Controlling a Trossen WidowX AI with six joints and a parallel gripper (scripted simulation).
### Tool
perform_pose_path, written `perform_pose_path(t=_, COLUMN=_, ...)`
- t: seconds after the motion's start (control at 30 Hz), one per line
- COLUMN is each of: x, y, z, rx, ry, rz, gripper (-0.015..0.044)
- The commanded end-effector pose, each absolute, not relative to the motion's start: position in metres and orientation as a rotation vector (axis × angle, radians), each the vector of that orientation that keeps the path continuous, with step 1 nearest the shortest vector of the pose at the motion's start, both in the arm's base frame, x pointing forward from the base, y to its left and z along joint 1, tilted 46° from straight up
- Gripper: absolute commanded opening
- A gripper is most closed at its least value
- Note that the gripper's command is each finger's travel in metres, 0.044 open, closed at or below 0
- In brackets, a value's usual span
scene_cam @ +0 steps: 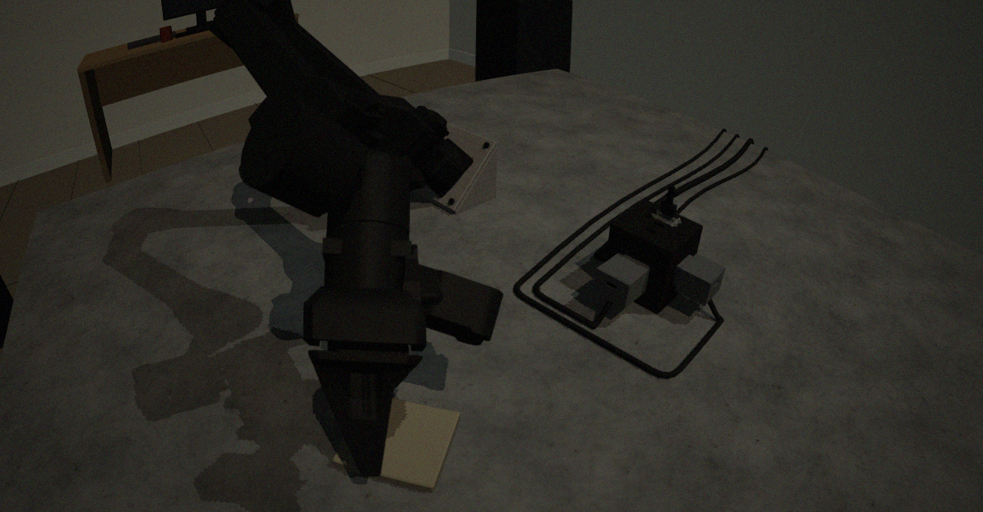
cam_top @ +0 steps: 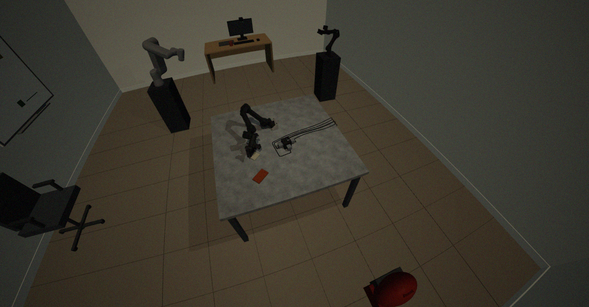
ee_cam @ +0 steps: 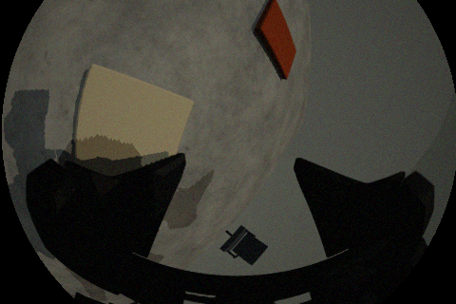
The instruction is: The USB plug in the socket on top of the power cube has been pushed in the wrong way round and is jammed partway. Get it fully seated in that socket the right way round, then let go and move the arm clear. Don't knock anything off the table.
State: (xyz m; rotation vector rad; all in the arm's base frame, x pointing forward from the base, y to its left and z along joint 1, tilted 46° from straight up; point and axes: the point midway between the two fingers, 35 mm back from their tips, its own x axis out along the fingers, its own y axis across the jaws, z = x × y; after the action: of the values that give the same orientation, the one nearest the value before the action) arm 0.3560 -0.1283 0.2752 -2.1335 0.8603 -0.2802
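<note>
The black power cube stands on the grey table, right of the middle. A small USB plug with a black cable sticks up from its top socket. Grey plugs sit in its sides. My gripper is open and empty. It points down at a slant, well to the left of the cube, low over the near edge of a flat beige tile. The cube is not in the wrist view.
Several black cables run from the cube to the far right and loop round its front. A flat red card lies nearer the table's front. The arm's base stands behind the gripper.
</note>
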Motion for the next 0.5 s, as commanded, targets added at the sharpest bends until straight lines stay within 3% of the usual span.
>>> perform_pose_path(t=0.0, x=0.394, y=-0.074, z=0.236, rx=-2.046, ry=0.797, rz=-0.003, gripper=0.044)
perform_pose_path(t=0.23, x=0.412, y=0.031, z=0.164, rx=-1.901, ry=0.847, rz=0.418, gripper=0.044)
perform_pose_path(t=0.47, x=0.374, y=0.126, z=0.105, rx=-1.816, ry=1.092, rz=0.722, gripper=0.044)
